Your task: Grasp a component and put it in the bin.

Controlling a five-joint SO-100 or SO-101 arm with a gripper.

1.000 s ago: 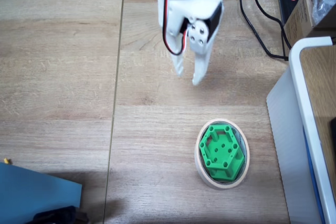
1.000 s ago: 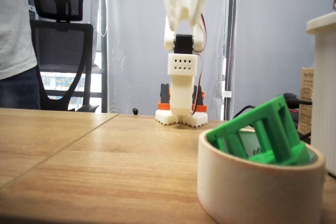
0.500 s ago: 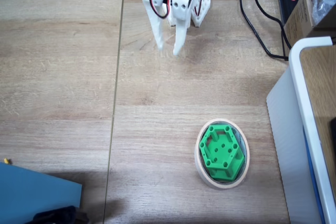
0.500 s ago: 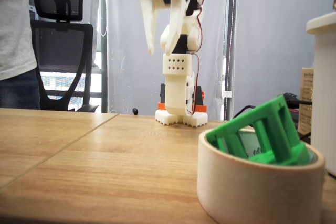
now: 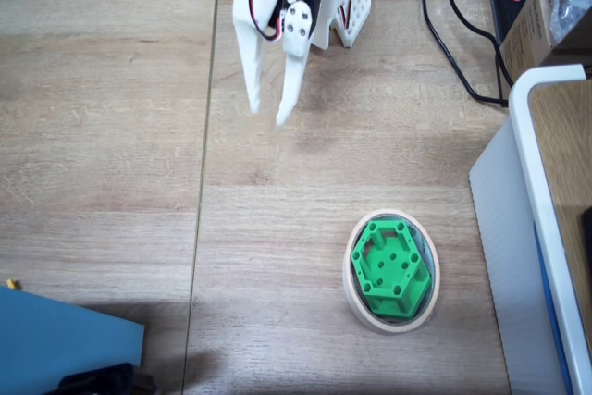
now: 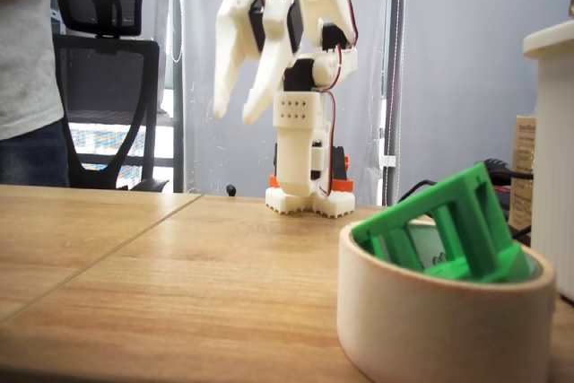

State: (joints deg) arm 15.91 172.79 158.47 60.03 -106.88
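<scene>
The component (image 5: 389, 268), bright green and hexagonal, sits tilted inside the bin (image 5: 359, 304); the claw (image 5: 267, 116) hangs spread.

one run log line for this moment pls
gripper: open, empty, raised near arm base | small green plastic hexagonal component: tilted inside beige masking tape ring bin | task: placed

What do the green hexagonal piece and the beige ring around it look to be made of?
Green hexagonal piece: likely rigid moulded or printed plastic, matt, uniform colour, crisp posts and holes. Beige ring: seemingly a paper masking-tape roll, dull cream, thin wall.
</scene>
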